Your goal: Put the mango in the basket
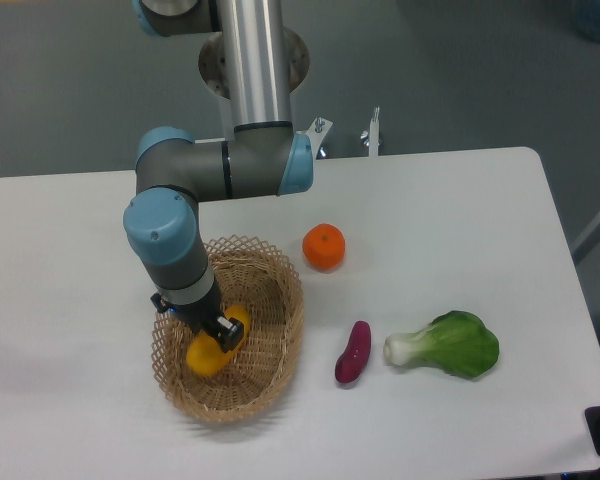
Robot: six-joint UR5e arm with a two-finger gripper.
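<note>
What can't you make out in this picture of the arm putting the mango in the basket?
- Gripper: its fingers are too small and partly hidden by the wrist to tell whether they clamp the mango.
- Mango: its middle is covered by the gripper, so whether it rests on the floor of the basket is unclear.
- Basket: its left rear rim is hidden behind the arm.
</note>
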